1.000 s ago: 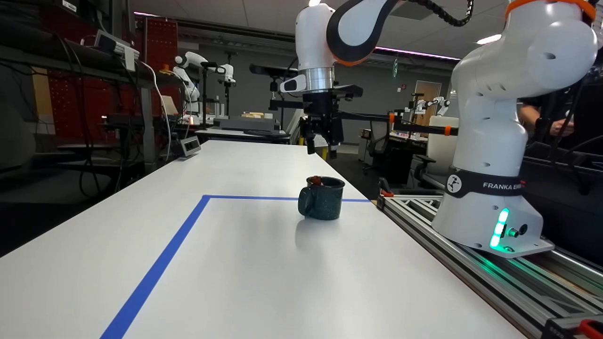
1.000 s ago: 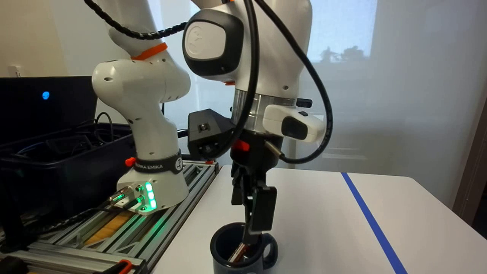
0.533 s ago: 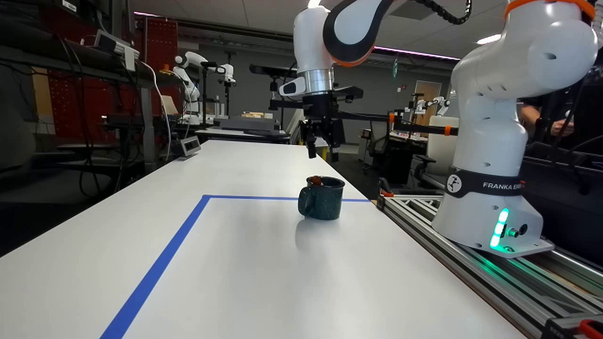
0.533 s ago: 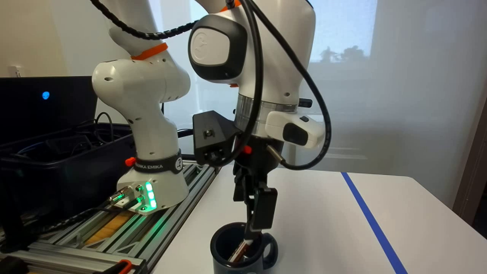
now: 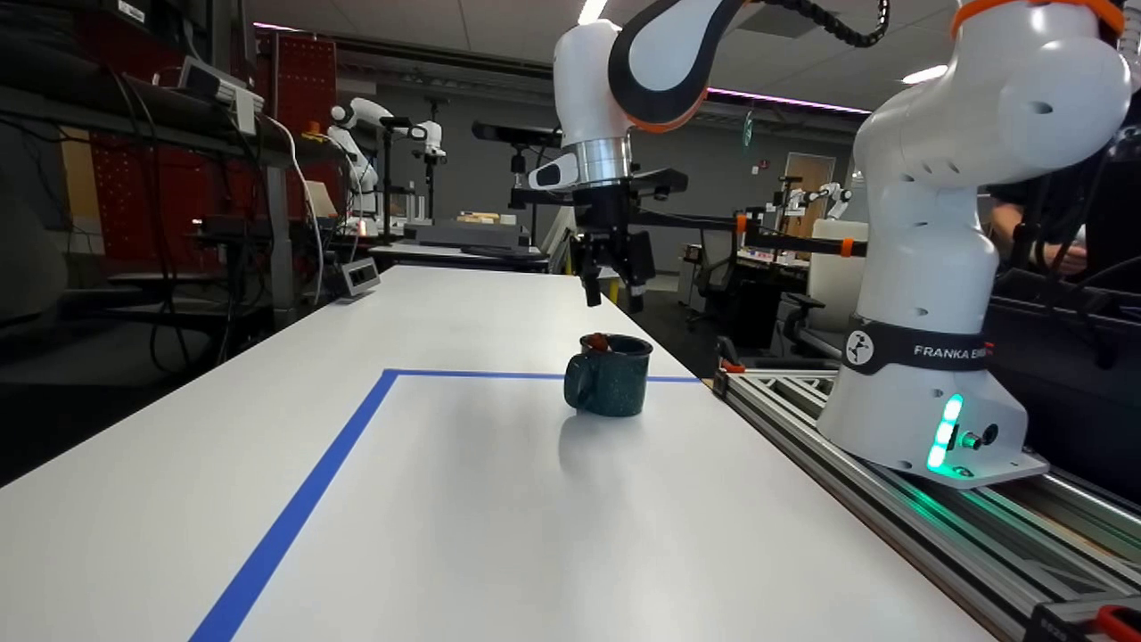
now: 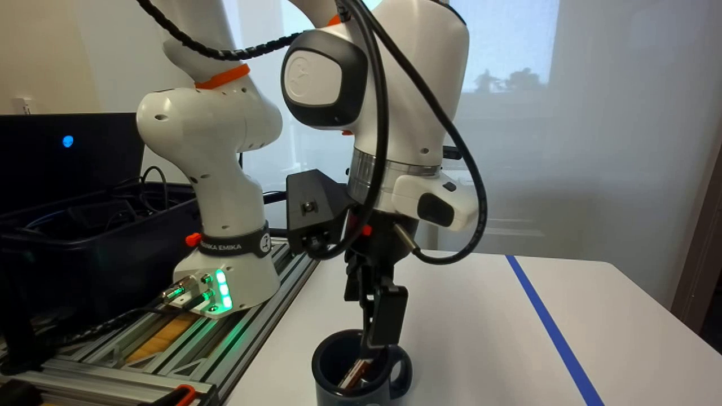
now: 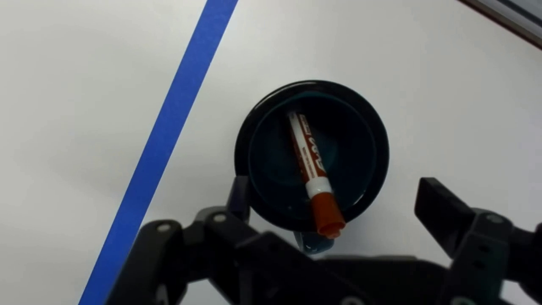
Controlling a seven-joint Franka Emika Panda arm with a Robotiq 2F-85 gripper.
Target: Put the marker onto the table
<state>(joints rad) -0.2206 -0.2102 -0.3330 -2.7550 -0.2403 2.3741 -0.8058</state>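
Claw (image 5: 614,296): one, black, two-fingered. Released, fingers spread wide. Points downward, above the mug and apart from its rim.

Mug (image 5: 617,385): one, dark blue-green, with handle. Upright, below the claw; in the wrist view one finger overlaps its rim. Contents: one marker.

Marker (image 7: 314,173): red-brown barrel with white strip and lettering, white collar, orange-red cap. Inside the mug, beneath the claw, tilted; cap end uppermost, reaching the rim on the handle side and seen between the spread fingers in the wrist view.

Table (image 5: 481,526): white, smooth. Below the claw; bears the mug.

Blue tape (image 7: 171,118): straight strip on the table, to one side of the claw, near the mug.

Bin (image 6: 73,282): black, in an exterior view. Well apart from the claw, beyond the robot base (image 6: 248,287). Contents: a looped cable (image 6: 166,194); remainder too dark to identify.
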